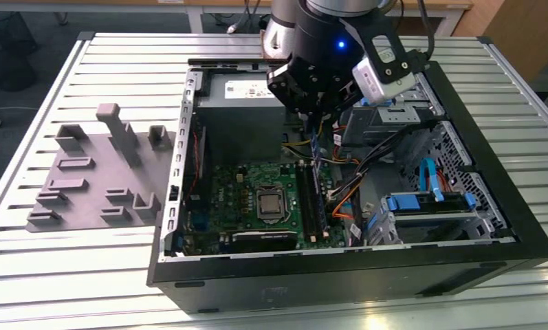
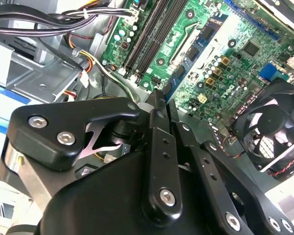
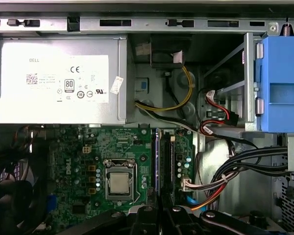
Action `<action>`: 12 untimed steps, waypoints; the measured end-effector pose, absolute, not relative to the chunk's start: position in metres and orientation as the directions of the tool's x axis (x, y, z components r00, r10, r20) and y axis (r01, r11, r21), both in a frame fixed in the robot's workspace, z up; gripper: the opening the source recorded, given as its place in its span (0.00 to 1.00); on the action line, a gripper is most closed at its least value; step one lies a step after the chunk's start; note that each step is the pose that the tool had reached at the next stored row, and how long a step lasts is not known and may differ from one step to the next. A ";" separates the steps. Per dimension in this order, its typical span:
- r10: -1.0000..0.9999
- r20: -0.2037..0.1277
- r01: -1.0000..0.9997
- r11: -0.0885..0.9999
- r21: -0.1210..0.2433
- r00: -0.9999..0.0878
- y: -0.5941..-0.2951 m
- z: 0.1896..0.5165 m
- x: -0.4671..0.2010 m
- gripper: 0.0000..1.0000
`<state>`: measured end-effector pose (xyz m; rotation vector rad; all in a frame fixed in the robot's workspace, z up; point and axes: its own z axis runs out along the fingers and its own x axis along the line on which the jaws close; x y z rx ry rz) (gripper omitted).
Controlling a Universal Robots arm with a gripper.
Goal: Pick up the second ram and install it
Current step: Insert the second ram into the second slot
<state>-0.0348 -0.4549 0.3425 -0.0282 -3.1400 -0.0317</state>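
We see the second ram point(image 3: 157, 161) edge-on in the first wrist view, a thin blue-green strip running out from between the fingers of the gripper point(image 3: 159, 215). It lies just beside the long black memory slots point(image 3: 169, 161) and parallel to them; we cannot tell whether its edge touches the board. In the exterior view the same strip point(image 1: 318, 148) hangs straight down from the gripper point(image 1: 315, 113), over the far end of the slots point(image 1: 312, 199). The fingers are pressed together on the strip, so the gripper is closed and holding it; in the second wrist view a sliver of blue shows at the tips of the gripper point(image 2: 161, 95).

On the other side of the strip from the slots sits the processor socket point(image 3: 120, 182) on the green motherboard point(image 3: 73, 161). Beyond the board's edge are the silver power supply point(image 3: 59, 81), a bundle of yellow, red and black cables point(image 3: 210, 117) and a blue drive-bay clip point(image 3: 281, 83). A black case fan point(image 2: 269, 127) shows in the second wrist view.

The open computer case point(image 1: 347, 275) lies on a slatted table point(image 1: 35, 275), with a grey parts fixture point(image 1: 100, 172) at the exterior view's left.
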 end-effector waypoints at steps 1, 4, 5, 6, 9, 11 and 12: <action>0.018 0.001 0.018 1.000 0.020 -1.000 -0.455 0.342 -0.035 0.14; 0.018 0.001 0.018 1.000 0.021 -1.000 -0.455 0.342 -0.035 0.14; 0.018 0.001 0.018 1.000 0.021 -1.000 -0.455 0.342 -0.035 0.14; 0.018 0.001 0.018 1.000 0.021 -1.000 -0.455 0.342 -0.035 0.14; 0.018 0.001 0.018 1.000 0.021 -1.000 -0.455 0.342 -0.035 0.14; 0.018 0.001 0.018 1.000 0.021 -1.000 -0.455 0.342 -0.035 0.14; 0.018 0.001 0.018 1.000 0.021 -1.000 -0.455 0.342 -0.035 0.14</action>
